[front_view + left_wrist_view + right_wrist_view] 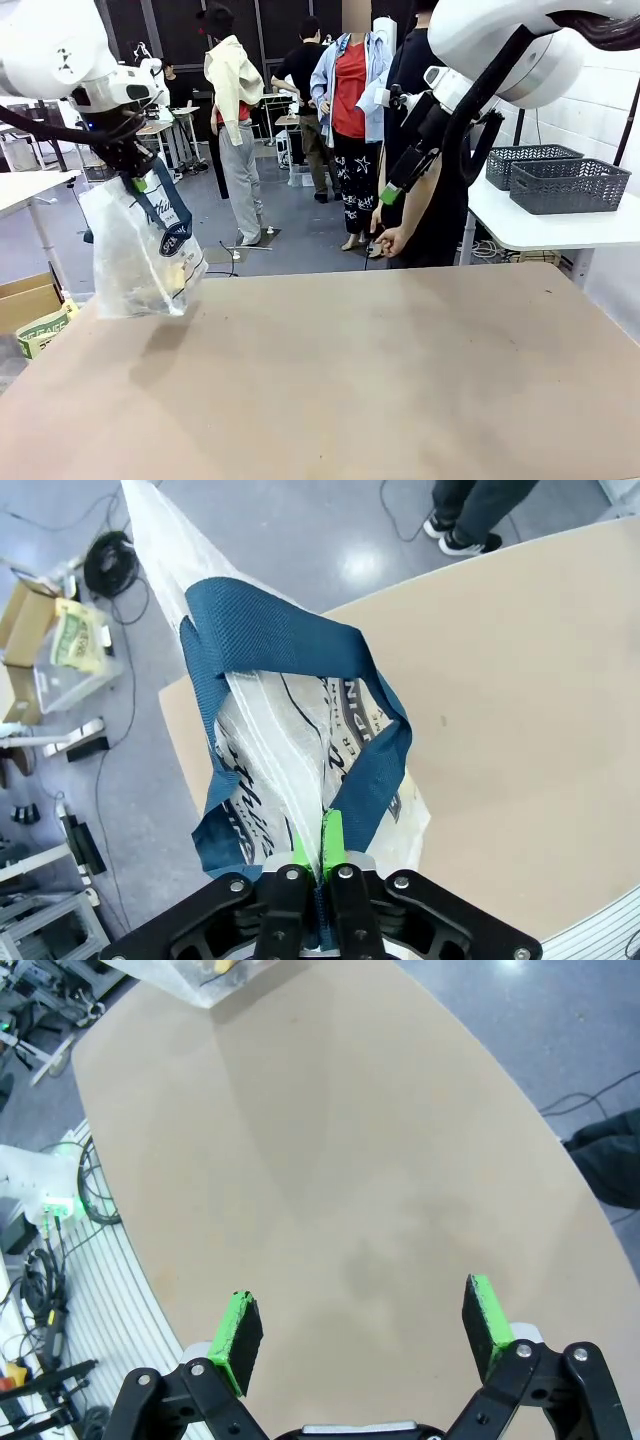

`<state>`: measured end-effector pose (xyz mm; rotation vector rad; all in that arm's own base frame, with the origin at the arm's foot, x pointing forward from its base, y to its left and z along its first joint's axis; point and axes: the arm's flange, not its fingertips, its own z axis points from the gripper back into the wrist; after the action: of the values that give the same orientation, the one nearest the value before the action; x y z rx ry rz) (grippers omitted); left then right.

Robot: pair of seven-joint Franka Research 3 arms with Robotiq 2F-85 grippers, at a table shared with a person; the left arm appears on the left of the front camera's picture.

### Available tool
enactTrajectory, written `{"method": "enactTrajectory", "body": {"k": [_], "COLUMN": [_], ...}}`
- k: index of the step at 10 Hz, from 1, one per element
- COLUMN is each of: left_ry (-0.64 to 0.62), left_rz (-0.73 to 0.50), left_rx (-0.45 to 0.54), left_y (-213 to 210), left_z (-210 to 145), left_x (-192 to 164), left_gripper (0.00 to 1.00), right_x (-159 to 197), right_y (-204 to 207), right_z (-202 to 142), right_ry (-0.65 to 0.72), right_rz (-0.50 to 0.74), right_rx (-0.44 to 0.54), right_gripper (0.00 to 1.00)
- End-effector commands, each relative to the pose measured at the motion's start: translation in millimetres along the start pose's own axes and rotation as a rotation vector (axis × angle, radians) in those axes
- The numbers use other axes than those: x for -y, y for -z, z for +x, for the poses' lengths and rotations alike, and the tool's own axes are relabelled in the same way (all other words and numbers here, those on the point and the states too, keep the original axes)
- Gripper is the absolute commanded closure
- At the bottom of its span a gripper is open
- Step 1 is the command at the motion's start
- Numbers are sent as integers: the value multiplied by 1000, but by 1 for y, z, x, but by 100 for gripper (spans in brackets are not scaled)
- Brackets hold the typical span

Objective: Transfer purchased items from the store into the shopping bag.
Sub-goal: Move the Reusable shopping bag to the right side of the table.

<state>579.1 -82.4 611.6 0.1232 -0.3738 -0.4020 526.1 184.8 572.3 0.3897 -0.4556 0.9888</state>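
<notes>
While the broad tan worktop (380, 380) lies bare across the near ground, the right hand (360, 1335) hangs above it with its green pads (238, 1332) wide apart and nothing between them. Farther off, at the worktop's left edge, the left hand (318, 855) is pinched tight on the navy strap handles (290, 645) of the shopping bag (140, 250), which dangles from that grip with its bottom just at the table's corner. Yellowish packaged goods (175, 275) seem to sit low inside, though the cloudy plastic makes them hard to tell apart. I judge the bag soft and limp: its film will sag and swing, is likely slippery, and offers no firm wall, so the woven straps are the sound place to hold it, both together so the mouth does not spill. Beyond, on a white side table, stand grey slotted baskets (565, 185), and a person's hand (390, 240) hangs at the far edge.
</notes>
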Motion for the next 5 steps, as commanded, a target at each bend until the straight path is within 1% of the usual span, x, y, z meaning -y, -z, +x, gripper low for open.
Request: {"method": "enactTrajectory", "body": {"k": [1, 2, 3, 5], "left_ry": [15, -5, -17, -8], "left_rz": [-8, -7, -31, -22], "left_rx": [29, 23, 12, -35], "left_y": [-7, -6, 0, 14], "left_z": [-22, -32, -41, -57], "left_x": [-7, -11, -12, -14], "left_gripper": [100, 100, 100, 100], "right_x": [0, 0, 0, 0], "right_y": [1, 1, 1, 1], "right_z": [1, 1, 1, 1], "right_ry": [9, 9, 9, 9], "right_rz": [5, 5, 5, 5], "right_rx": [-2, -2, -2, -2], "right_gripper": [0, 0, 0, 0]}}
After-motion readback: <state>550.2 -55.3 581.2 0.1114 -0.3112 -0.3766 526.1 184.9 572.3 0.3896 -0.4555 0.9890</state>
